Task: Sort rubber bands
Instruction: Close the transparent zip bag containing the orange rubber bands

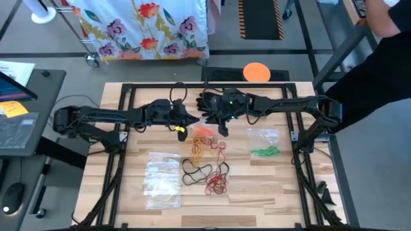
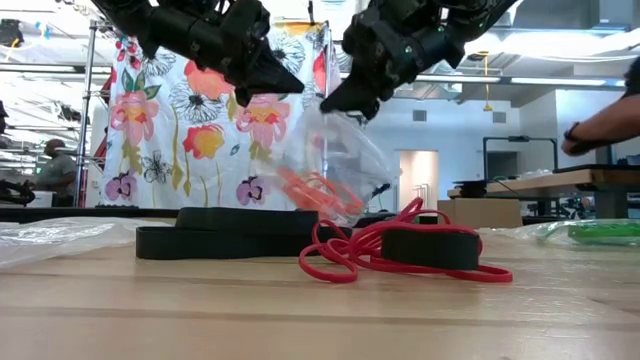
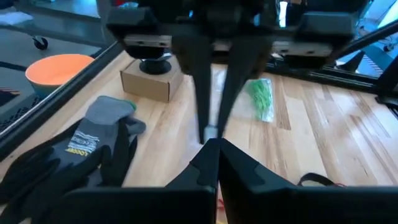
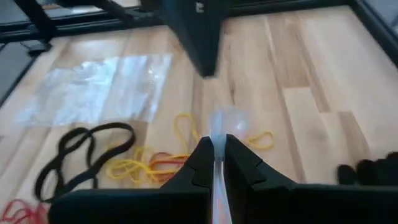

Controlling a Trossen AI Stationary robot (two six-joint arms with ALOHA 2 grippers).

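Midway through sorting: green bands point(image 1: 264, 153) lie bagged on the worktop point(image 1: 270, 192) on my right side, and orange bands point(image 2: 318, 192) sit inside the clear bag point(image 2: 335, 165) I hold above the worktop's middle. Yellow point(image 1: 198, 153), black point(image 1: 196, 172) and red bands point(image 1: 218, 183) lie loose on the wood below and in front of it, and empty bags point(image 1: 162, 179) wait on my left, so most of the job looks to be ahead. My two arms reach in from either side and meet over the far middle, beside the black glove point(image 1: 215, 102). My left tool point(image 2: 262, 85) is pinched shut on one edge of the bag; my right tool point(image 2: 345, 100) is clamped narrow on the other edge.
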